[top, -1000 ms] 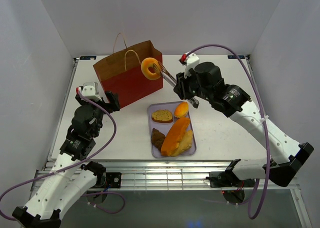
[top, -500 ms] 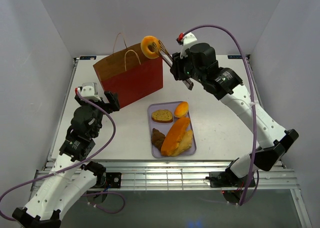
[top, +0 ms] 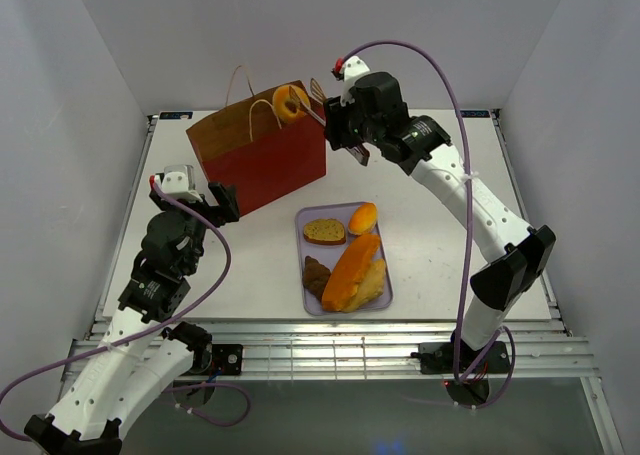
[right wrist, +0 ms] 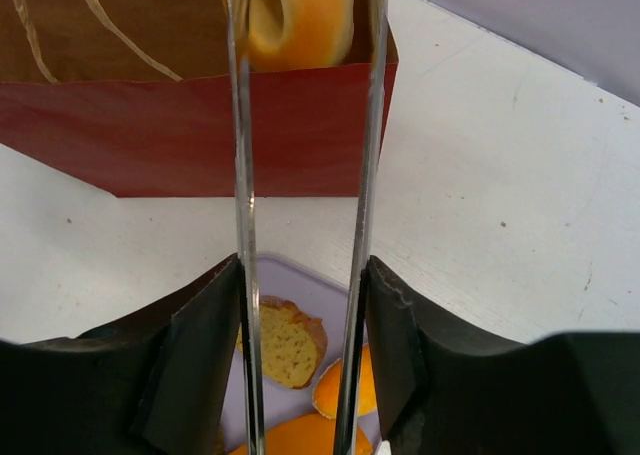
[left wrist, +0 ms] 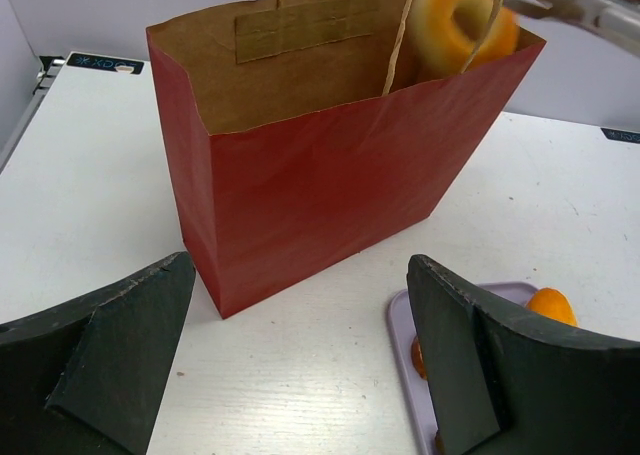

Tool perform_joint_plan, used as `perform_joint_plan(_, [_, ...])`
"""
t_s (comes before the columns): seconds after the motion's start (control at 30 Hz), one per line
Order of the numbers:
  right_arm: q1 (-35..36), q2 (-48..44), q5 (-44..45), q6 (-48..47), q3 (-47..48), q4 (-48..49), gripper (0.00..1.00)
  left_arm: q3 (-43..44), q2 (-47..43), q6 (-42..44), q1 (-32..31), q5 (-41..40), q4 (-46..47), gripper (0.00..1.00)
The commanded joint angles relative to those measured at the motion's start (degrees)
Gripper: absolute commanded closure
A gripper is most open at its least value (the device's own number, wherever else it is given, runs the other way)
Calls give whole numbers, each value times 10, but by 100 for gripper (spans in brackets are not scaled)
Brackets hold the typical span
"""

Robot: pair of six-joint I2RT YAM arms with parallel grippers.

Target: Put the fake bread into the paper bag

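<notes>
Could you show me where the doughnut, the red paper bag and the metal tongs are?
doughnut (left wrist: 432, 25): left wrist view, left side of its ring.
paper bag (top: 265, 165): top external view, red front wall.
metal tongs (right wrist: 363, 175): right wrist view, middle of the right-hand arm.

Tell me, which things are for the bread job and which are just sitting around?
For the job: ring doughnut, paper bag, tongs, right pincer, other breads.
Just sitting: lavender tray, left pincer, open and idle.
</notes>
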Motion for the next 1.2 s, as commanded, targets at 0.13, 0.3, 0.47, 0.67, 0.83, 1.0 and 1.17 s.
perform_joint_plan(0.13, [0,0,-15,-7,37,29,38,-1,-1,-4,-3,9,0,2])
perform_joint_plan(0.3, [0,-16,-13,-8,34,26,36,-2,1,-4,-3,10,0,2])
perform_joint_plan(0.47, [-1,-43,-8,-6,13,26,36,-3,3,-3,-3,11,0,3])
perform_joint_plan(0.67, [-1,-113,-1,4,-54,29,36,-1,4,2,-3,18,0,25])
perform_joint_plan(0.83, [-2,-208,4,22,-194,58,35,0,2,1,-3,5,0,23])
perform_joint_plan(1.0, [-2,-286,9,41,-285,62,36,-1,1,0,-3,-5,-1,5])
perform_joint_plan(1.17, [-2,-343,-2,53,-391,54,37,-1,3,0,-3,-14,-1,2])
